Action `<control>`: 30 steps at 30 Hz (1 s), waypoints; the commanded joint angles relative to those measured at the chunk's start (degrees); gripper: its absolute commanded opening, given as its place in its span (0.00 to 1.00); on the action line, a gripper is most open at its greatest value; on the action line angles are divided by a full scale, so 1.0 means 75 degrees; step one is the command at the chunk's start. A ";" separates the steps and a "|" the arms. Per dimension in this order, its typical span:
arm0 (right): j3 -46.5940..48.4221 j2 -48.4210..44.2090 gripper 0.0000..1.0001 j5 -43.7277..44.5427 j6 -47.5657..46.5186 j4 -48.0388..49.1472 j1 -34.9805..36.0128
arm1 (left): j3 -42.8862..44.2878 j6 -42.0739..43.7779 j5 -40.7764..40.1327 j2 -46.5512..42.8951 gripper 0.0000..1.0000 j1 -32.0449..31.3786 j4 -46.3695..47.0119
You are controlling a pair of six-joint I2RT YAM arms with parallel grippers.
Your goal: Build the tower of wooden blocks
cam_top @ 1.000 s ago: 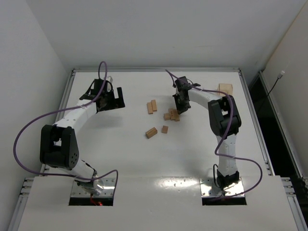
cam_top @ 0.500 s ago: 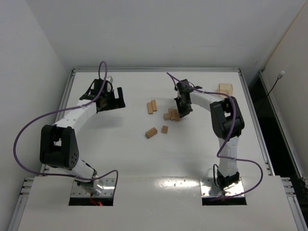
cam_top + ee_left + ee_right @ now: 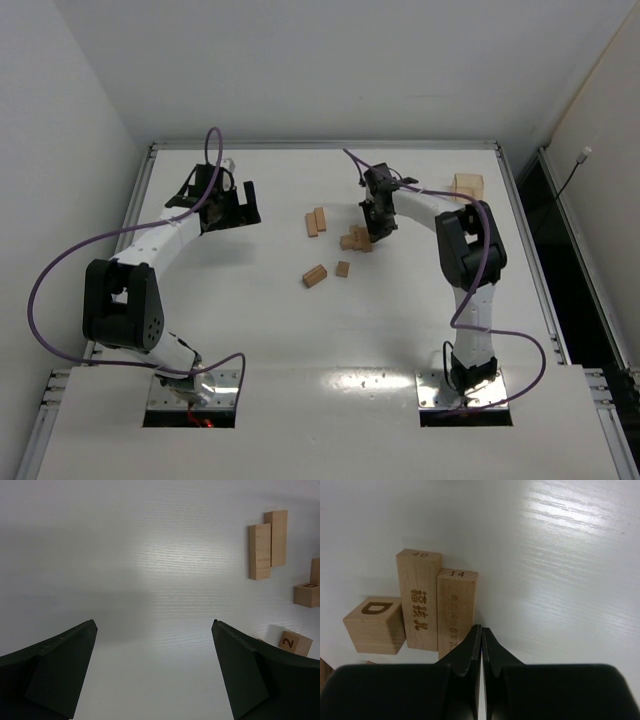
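The right pincer [image 3: 481, 636] has its fingers pressed together and holds nothing. Its tips are just beside the near right corner of the block marked 14 [image 3: 456, 611]. This block lies flat on the tabletop [image 3: 570, 570], side against the block marked 40 [image 3: 419, 597], and both long axes point away from the pincer. The left pincer [image 3: 153, 625] is spread apart, empty, and well apart from them, so I judge the right arm to be nearer.
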 commanded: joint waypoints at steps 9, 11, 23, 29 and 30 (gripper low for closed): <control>0.0465 0.0128 0.00 -0.0206 0.0128 0.0175 0.0315 | 0.0011 0.0000 0.0066 -0.0206 1.00 -0.0057 0.0308; 0.0535 0.0198 0.00 -0.0206 0.0128 0.0175 0.0315 | 0.0011 0.0000 0.0066 -0.0206 1.00 -0.0057 0.0308; 0.0465 -0.0188 0.38 0.0273 0.0116 0.0175 0.0129 | 0.0011 0.0000 0.0205 -0.0135 1.00 -0.0057 0.0308; -0.0015 -0.1815 0.43 0.1292 -0.0118 0.0000 -0.0376 | 0.0082 0.0082 0.0102 -0.0205 1.00 -0.0431 0.0237; -0.0236 -0.2050 0.43 0.1294 -0.0118 -0.0001 -0.0469 | 0.0082 0.0082 -0.0004 -0.0206 1.00 -0.0618 0.0237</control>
